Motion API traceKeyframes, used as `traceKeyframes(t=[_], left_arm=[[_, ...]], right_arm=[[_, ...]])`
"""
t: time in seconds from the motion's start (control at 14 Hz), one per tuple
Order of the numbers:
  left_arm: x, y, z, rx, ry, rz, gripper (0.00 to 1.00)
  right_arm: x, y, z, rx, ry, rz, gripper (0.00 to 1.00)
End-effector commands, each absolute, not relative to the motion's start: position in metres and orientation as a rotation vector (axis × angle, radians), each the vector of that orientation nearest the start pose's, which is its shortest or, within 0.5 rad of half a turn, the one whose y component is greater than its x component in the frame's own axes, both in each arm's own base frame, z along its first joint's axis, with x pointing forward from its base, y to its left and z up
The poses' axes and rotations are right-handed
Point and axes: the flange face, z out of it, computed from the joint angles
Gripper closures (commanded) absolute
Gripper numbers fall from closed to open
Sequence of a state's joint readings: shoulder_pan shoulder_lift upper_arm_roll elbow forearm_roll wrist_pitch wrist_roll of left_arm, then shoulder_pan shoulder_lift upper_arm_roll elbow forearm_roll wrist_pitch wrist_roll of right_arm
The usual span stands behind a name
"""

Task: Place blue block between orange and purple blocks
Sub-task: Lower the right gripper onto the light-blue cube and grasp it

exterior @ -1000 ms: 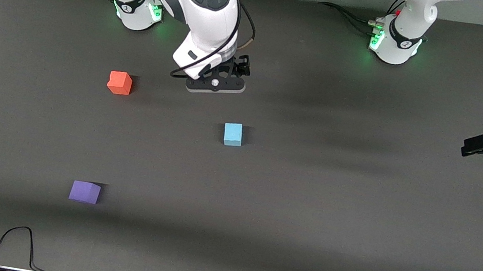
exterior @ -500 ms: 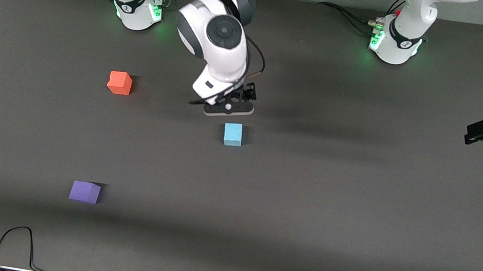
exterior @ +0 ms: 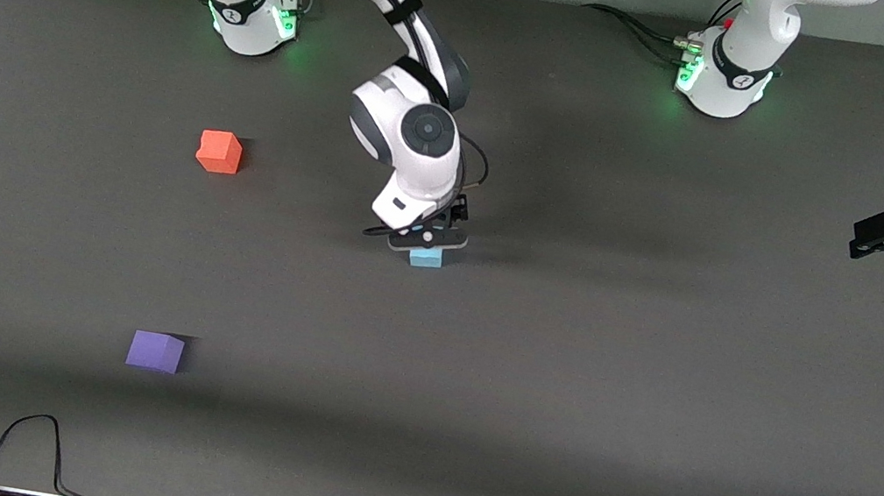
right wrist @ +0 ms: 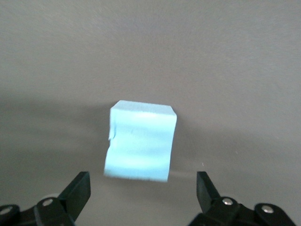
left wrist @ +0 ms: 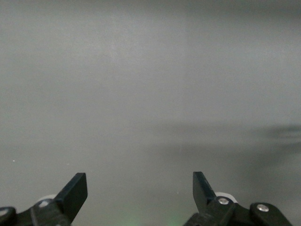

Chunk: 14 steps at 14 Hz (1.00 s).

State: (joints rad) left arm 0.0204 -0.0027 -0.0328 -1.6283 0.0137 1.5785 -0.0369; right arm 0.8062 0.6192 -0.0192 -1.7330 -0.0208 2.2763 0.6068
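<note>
Hovering right hand (exterior: 429, 239), fingers spread, directly over blue block (exterior: 425, 259).

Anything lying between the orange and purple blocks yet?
No. In the front view, only bare table lies between the orange block and purple block.

Even overhead light, soft shadows under my arms on dark table (exterior: 564, 374); blue block (right wrist: 141, 146) smeared, my right wrist view blurred
</note>
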Motion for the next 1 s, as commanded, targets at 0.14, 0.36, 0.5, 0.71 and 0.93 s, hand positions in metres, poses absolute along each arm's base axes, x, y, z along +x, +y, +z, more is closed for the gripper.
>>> traceKeyframes(t=[0.14, 0.36, 0.5, 0.71, 0.93], left_arm=[[0.553, -0.009, 0.598, -3.13, -0.009, 0.05, 0.0], [0.559, -0.009, 0.595, -3.13, -0.009, 0.057, 0.0], [0.559, -0.007, 0.597, -3.13, -0.016, 0.05, 0.0], [0.557, -0.008, 0.599, -3.13, -0.011, 0.05, 0.0], [0.556, -0.013, 0.598, -3.131, 0.001, 0.057, 0.0]], right_arm=[[0.474, 0.468, 0.193, -3.193, -0.339, 0.007, 0.0], [0.476, 0.467, 0.193, -3.191, -0.293, 0.008, 0.05], [0.481, 0.466, 0.192, -3.191, -0.227, 0.008, 0.11], [0.492, 0.471, 0.195, -3.119, -0.031, 0.069, 0.24], [0.495, 0.474, 0.197, -3.104, 0.063, 0.072, 0.71]])
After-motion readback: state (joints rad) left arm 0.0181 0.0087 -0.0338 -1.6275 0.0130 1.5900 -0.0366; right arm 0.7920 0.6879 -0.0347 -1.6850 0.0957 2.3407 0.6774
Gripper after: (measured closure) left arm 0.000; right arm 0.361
